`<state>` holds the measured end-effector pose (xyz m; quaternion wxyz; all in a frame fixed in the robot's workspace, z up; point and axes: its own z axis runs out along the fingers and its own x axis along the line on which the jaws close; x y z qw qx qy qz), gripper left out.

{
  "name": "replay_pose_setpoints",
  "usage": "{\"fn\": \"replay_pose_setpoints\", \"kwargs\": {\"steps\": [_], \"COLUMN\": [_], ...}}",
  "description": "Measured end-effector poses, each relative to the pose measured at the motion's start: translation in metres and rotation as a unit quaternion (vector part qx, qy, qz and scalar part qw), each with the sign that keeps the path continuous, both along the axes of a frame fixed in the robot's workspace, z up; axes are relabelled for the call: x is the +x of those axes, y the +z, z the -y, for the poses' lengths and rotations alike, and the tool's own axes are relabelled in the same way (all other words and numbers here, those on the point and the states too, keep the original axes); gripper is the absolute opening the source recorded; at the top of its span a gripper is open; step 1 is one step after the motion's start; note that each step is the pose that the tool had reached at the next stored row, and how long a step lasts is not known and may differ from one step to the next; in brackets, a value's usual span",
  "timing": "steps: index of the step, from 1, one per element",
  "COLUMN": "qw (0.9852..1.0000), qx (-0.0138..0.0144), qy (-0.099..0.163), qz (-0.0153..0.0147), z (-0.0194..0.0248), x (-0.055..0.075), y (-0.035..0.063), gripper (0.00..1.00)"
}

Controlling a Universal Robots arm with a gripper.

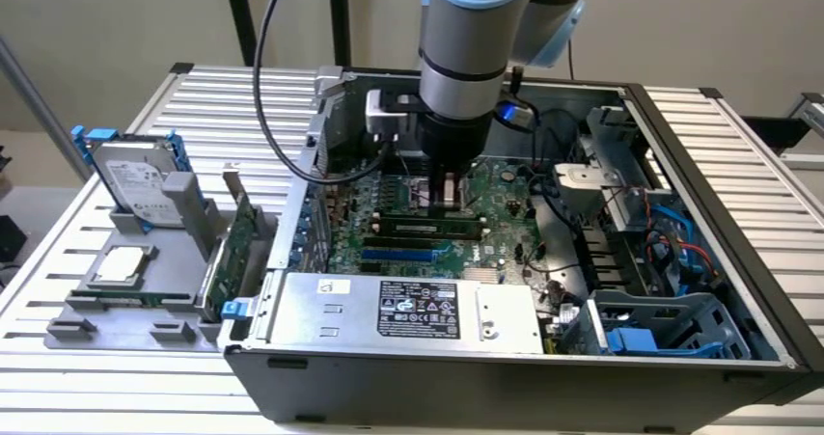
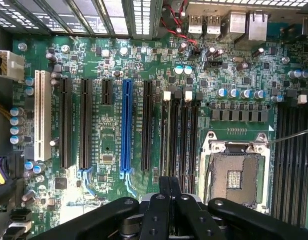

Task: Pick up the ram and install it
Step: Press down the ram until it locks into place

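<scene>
Gripper (image 1: 447,196) low over motherboard (image 1: 503,189), frame centre; jaws closed and empty above ram (image 2: 165,185) standing in memory slot (image 2: 178,135). Judgement: press stick straight, evenly.

Exterior view: even, soft overhead light, moderately bright; pale wall washed out toward upper right of frame. Ribbed silver metal table (image 1: 721,155) catches mild sheen. Open dark grey computer case (image 1: 515,377) shadowed inside, front wall near black. Slight softness throughout.

Wrist view: green motherboard (image 2: 114,125) well lit, detail crisp at frame centre. Blown-out glare patch at lower left of board. Slotted vents along top edge overexposed white. Black gripper (image 2: 169,200) at bottom of frame dark, blurred, out of focus. Corners dim.
</scene>
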<state>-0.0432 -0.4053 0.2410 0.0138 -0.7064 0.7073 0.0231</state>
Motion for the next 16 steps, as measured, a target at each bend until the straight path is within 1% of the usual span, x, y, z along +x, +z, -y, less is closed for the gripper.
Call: {"fn": "replay_pose_setpoints", "kwargs": {"steps": [5, 10, 12, 16], "qw": [1.0, 1.0, 1.0, 1.0], "qx": [0.0001, 0.0001, -0.0007, -0.0003], "qy": [-0.004, -0.006, -0.006, -0.007], "qz": [0.0001, 0.0, -0.0002, -0.0002], "z": [-0.0011, -0.0011, -0.0009, -0.001], "x": [0.0, 0.0, 0.0, 0.0], "y": [-0.0044, -0.0096, -0.012, -0.016], "gripper": [0.0, 0.0, 0.0, 0.0]}}
